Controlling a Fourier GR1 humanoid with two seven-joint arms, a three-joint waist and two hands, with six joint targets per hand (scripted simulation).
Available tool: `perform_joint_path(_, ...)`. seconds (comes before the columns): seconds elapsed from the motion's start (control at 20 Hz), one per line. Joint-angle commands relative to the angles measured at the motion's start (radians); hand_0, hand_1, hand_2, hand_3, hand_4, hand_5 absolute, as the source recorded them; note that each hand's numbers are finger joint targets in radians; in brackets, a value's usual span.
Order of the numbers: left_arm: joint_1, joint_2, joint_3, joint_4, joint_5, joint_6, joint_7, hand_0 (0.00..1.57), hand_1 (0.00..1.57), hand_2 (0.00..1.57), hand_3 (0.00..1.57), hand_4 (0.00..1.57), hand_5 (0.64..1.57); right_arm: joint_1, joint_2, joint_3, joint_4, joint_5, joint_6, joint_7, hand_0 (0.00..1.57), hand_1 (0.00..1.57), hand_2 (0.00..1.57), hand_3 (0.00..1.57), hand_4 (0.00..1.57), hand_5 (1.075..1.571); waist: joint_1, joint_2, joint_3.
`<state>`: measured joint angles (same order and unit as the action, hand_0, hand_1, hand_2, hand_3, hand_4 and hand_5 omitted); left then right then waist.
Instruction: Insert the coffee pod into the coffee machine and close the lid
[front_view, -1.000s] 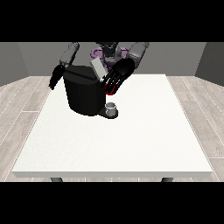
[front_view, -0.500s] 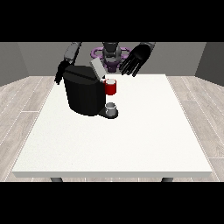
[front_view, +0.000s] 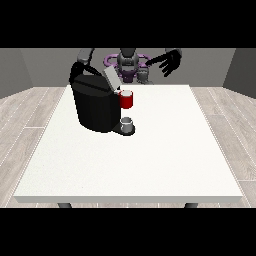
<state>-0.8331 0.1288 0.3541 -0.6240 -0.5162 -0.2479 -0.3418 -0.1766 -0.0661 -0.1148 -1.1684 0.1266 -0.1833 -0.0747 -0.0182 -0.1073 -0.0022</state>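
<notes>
The black coffee machine (front_view: 95, 107) stands on the far left part of the white table (front_view: 150, 160). Its light grey lid (front_view: 111, 79) is tilted up. A red thing at the machine (front_view: 127, 99) sits at its front. Below it, a grey thing (front_view: 127, 123) rests on the machine's base. The hand at the view's right (front_view: 169, 61) hangs in the air with its fingers spread, well right of the machine and holding nothing. The hand at the view's left (front_view: 77, 70) is at the machine's top rear corner, partly hidden behind it.
The robot's torso (front_view: 128, 64) is behind the table's far edge. The table's near edge (front_view: 125, 199) runs along the bottom. Grey plank floor surrounds the table.
The hand at the view's right has pulled away from the machine's front, rising and moving right. The hand at the view's left has crept up towards the machine's top.
</notes>
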Motion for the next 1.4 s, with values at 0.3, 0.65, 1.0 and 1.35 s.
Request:
perform_joint_path(0.3,0.278,-0.093,0.034,0.014,0.094,-0.054,-0.019,0.00,0.00,0.00,0.00,0.44,1.571,-0.064,-0.037,0.049,-0.135,-0.051,0.133,0.114,0.00,0.00,0.00,0.00,0.00,1.571,0.103,-0.200,0.0016)
perform_joint_path(0.65,0.277,-0.128,-0.006,-0.102,0.227,-0.068,0.083,0.00,0.00,0.00,0.00,0.35,1.571,-0.137,-0.091,0.047,-0.114,-0.026,0.165,0.111,0.00,0.00,0.00,0.00,0.08,1.571,0.159,-0.178,0.0024)
perform_joint_path(1.0,0.410,-0.128,-0.084,-0.290,0.234,-0.087,0.082,0.00,0.00,0.00,0.00,0.40,1.571,-0.217,-0.115,-0.033,-0.081,-0.113,0.186,0.198,0.00,0.00,0.00,0.00,0.17,1.571,0.191,-0.109,0.0024)
perform_joint_path(1.35,0.407,-0.129,-0.168,-0.424,0.320,-0.031,0.168,0.00,0.00,0.00,0.00,0.36,1.571,-0.345,-0.109,-0.098,0.049,-0.179,0.165,0.213,0.00,0.00,0.00,0.00,0.10,1.571,0.238,-0.023,0.0025)
